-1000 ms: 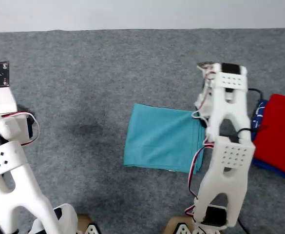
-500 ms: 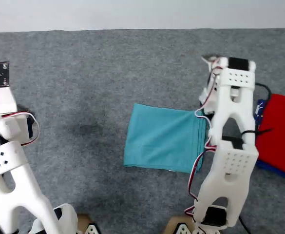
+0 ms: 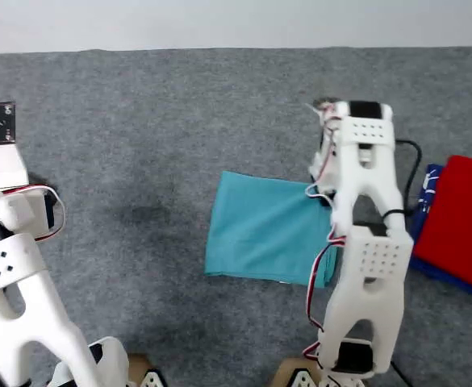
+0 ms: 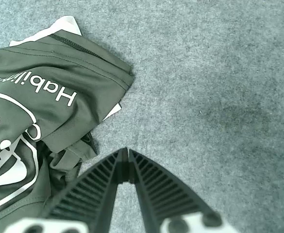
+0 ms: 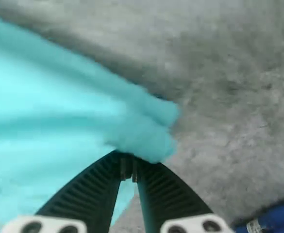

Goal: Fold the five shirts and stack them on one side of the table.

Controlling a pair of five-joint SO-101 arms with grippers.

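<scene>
A folded teal shirt (image 3: 256, 230) lies flat in the middle of the grey table. My right gripper (image 5: 127, 170) is at its right edge, shut and empty. In the high view the right arm (image 3: 361, 201) covers that edge. A red shirt (image 3: 457, 222) lies folded on a blue shirt (image 3: 428, 189) at the table's right side. My left gripper (image 4: 127, 158) is shut and empty, hanging over bare carpet beside a crumpled dark green shirt (image 4: 30, 116) with white print.
The left arm (image 3: 10, 266) stands at the table's near left corner. Grey carpet (image 3: 139, 121) covers the table, bare between the arms and toward the back edge. A corner of the blue shirt (image 5: 273, 218) lies close to the right gripper.
The right arm swung slightly right and then back left, now sitting farther over the teal shirt's right edge. The left arm has stayed put.
</scene>
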